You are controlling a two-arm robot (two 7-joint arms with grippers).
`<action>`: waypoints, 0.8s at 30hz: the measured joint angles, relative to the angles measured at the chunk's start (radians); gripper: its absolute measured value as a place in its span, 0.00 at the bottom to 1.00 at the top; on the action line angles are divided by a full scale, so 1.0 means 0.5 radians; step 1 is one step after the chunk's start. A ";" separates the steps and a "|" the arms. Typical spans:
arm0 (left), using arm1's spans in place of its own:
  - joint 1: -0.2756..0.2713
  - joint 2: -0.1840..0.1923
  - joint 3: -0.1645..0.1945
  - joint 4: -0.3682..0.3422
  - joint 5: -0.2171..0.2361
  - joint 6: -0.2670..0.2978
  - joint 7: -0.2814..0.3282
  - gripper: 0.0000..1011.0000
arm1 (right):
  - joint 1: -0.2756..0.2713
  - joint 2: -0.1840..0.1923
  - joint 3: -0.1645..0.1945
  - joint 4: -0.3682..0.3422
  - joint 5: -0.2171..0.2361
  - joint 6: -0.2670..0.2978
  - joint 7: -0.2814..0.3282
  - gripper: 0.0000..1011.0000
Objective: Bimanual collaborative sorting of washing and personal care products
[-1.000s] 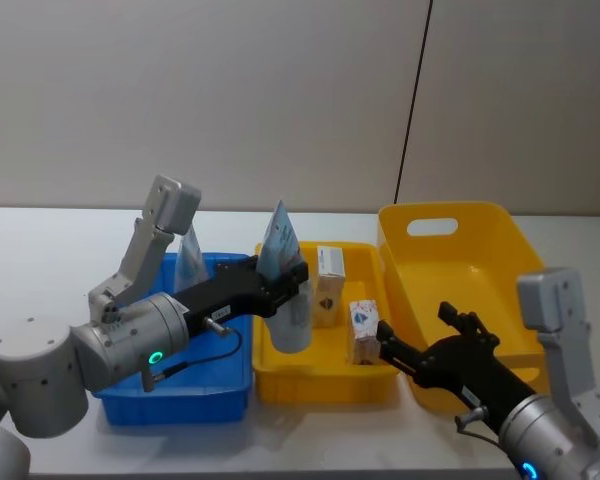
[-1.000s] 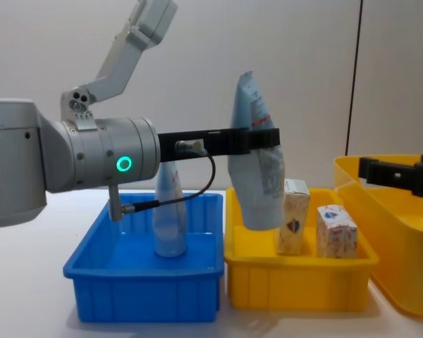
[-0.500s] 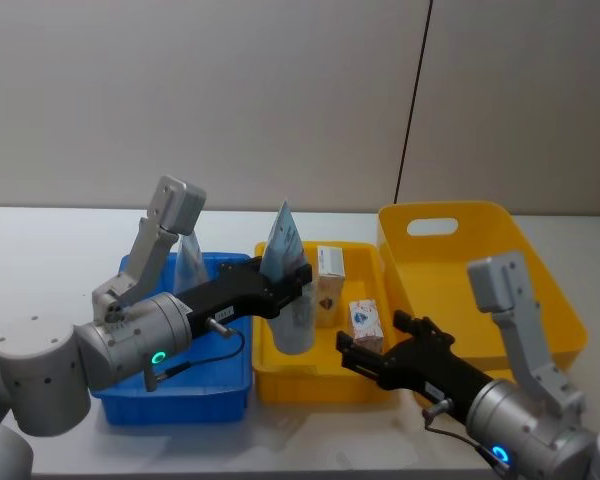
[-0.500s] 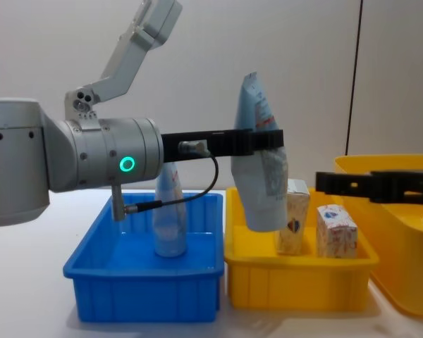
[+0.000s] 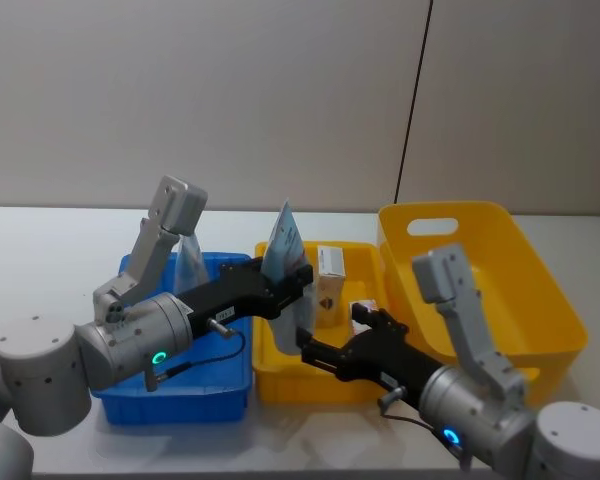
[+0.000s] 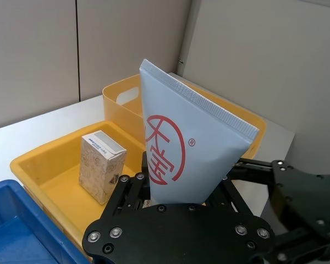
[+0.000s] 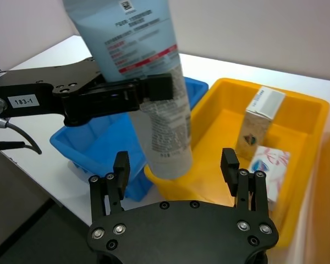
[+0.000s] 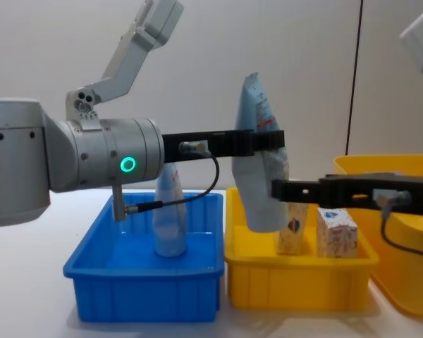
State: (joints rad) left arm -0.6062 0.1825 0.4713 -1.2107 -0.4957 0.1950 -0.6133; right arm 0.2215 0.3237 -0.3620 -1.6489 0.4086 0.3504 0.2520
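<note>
My left gripper (image 5: 295, 285) is shut on a pale blue-and-white pouch (image 5: 284, 262), holding it upright by its middle over the small yellow tray (image 5: 320, 385). From the side the pouch (image 8: 261, 176) hangs with its base just above the tray's rim. My right gripper (image 7: 175, 164) is open, its fingertips just short of the pouch's lower end (image 7: 165, 137), apart from it. A second pouch (image 5: 190, 262) stands in the blue bin (image 5: 180, 400). In the tray stand a tall cream box (image 5: 329, 275) and a short box (image 8: 336, 232).
A large yellow bin (image 5: 500, 250) with a handle slot sits at the right, against the small tray. The blue bin touches the tray's left side. White table lies to the left and in front, with a grey wall behind.
My right arm has swung left from beside the large yellow bin, bringing its open gripper close to the pouch's lower end. The left arm and its pouch have hardly moved.
</note>
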 joint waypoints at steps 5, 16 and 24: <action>-0.001 0.000 0.001 0.000 0.000 0.000 -0.001 0.36 | 0.081 -0.044 -0.066 0.108 -0.051 -0.051 0.019 0.99; -0.002 0.000 0.002 0.000 0.000 0.000 -0.001 0.36 | 0.236 -0.147 -0.193 0.352 -0.179 -0.187 0.041 0.99; -0.002 0.000 0.001 0.000 0.000 0.000 0.000 0.36 | 0.292 -0.186 -0.236 0.443 -0.227 -0.238 0.047 0.83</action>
State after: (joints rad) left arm -0.6070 0.1826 0.4720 -1.2107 -0.4957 0.1949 -0.6136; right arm 0.3674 0.2308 -0.4800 -1.4276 0.2953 0.2315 0.2755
